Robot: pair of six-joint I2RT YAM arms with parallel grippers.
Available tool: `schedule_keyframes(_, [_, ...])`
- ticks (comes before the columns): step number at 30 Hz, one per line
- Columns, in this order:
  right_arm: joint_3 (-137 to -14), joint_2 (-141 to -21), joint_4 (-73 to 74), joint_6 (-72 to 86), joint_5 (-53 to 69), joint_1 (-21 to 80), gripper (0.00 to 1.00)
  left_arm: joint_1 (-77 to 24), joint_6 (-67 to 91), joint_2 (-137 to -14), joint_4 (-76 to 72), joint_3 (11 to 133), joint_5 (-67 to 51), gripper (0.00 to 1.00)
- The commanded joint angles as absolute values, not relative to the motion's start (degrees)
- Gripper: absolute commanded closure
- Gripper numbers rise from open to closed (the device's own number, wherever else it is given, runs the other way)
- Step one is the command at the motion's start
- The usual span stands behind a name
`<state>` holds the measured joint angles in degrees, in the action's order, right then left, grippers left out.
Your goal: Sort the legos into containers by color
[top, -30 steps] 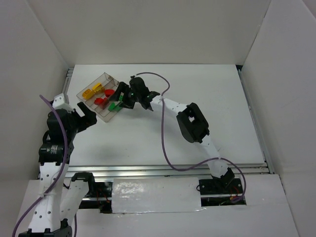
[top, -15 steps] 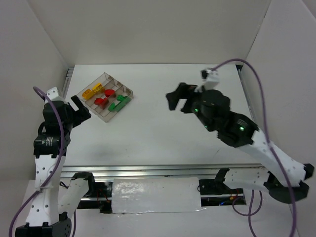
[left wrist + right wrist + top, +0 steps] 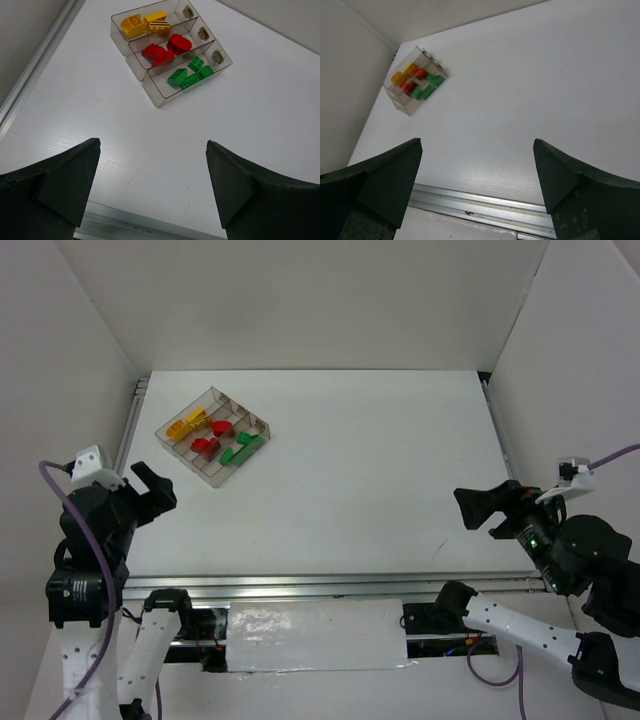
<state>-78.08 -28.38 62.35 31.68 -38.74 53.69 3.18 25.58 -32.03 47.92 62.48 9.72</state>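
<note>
Near edge of the desk (image 3: 380,470): my left jaws and right jaws stand wide open, empty. Far left: tray (image 3: 150,90) holding yellow bricks (image 3: 145,22), red bricks (image 3: 162,49) and green bricks (image 3: 190,74), one colour per compartment. Sorting looks complete; I judge no further pick is needed.

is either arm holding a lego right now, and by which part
Nothing is held. The left gripper and right gripper both have jaws open and empty; the legos lie in the tray.
</note>
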Motion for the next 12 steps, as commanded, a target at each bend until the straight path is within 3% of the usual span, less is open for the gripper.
schedule_keyframes(1, [-77.4,-26.5,70.0,34.5,-40.7,53.9,0.0,2.9,24.6,-27.2,49.7,60.5,6.2,0.0])
schedule_keyframes(12, [-75.5,-23.2,69.7,36.3,-43.9,53.8,0.0,2.3,24.6,-26.4,49.3,58.8,2.3,0.0])
